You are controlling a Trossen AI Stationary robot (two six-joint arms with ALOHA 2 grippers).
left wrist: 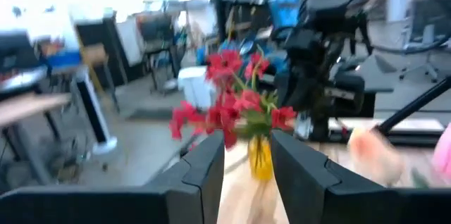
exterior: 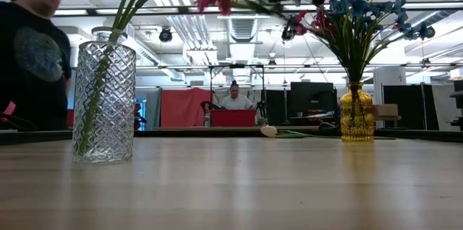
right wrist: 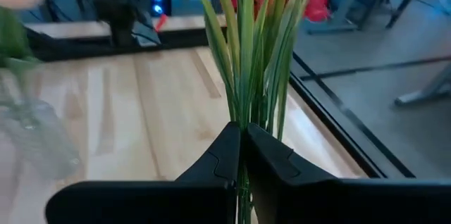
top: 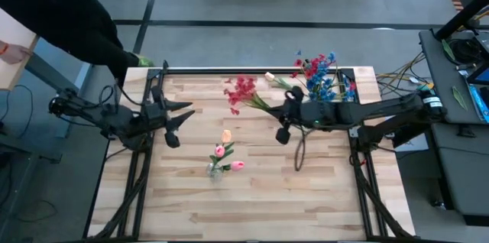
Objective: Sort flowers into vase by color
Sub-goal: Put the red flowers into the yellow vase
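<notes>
Red flowers [top: 241, 92] are clamped by the stems in the right gripper [right wrist: 242, 155], above open tabletop between the clear vase [top: 215, 170] and the table's [top: 306, 205] far edge; left gripper [left wrist: 248, 164], seemingly empty, stands narrowly parted.

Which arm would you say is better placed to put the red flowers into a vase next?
The right: its gripper is already shut on the red flowers' stems, held above the table. The left gripper holds nothing and is moving at the left side.

A clear vase [exterior: 104, 98] stands near left on the table [exterior: 231, 186] — an amber vase [exterior: 357, 116] of blue flowers [exterior: 362, 9] far right, a cream bud [exterior: 269, 131] lying between.
</notes>
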